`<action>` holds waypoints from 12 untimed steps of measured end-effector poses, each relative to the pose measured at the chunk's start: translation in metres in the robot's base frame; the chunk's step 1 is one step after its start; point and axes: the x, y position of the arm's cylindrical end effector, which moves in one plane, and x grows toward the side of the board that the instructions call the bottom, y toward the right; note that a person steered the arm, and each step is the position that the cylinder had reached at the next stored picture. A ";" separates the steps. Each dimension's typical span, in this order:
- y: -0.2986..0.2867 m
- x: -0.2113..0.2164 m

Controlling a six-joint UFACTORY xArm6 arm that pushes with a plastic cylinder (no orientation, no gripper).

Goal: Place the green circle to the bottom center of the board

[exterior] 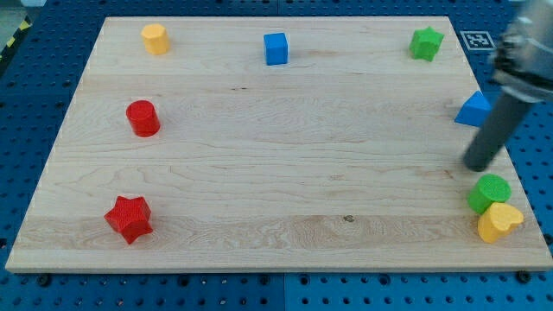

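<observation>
Altogether two red, two yellow, two blue, two green blocks; my tip (476, 166) just above the green circle (489, 192).

Here's what I look like right now: a straight, dark grey rod, round in section and plain along its whole length, with no markings I can make out. It narrows to nothing fancy at the bottom, just my tip (477, 166), a blunt dark end. Higher up, at the view's right edge, the rod runs into a wider, paler grey part of me, and that bit is smeared with blur, so its outline is soft and its details are lost. No cables, screws or labels can be picked out there. Only that lower stretch of my body shows; the rest is cut off by the frame.
</observation>
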 end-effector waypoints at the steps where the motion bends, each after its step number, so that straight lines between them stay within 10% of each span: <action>1: 0.068 0.009; 4: 0.040 0.084; 6: -0.077 0.054; 10: 0.001 0.041; 12: -0.113 0.008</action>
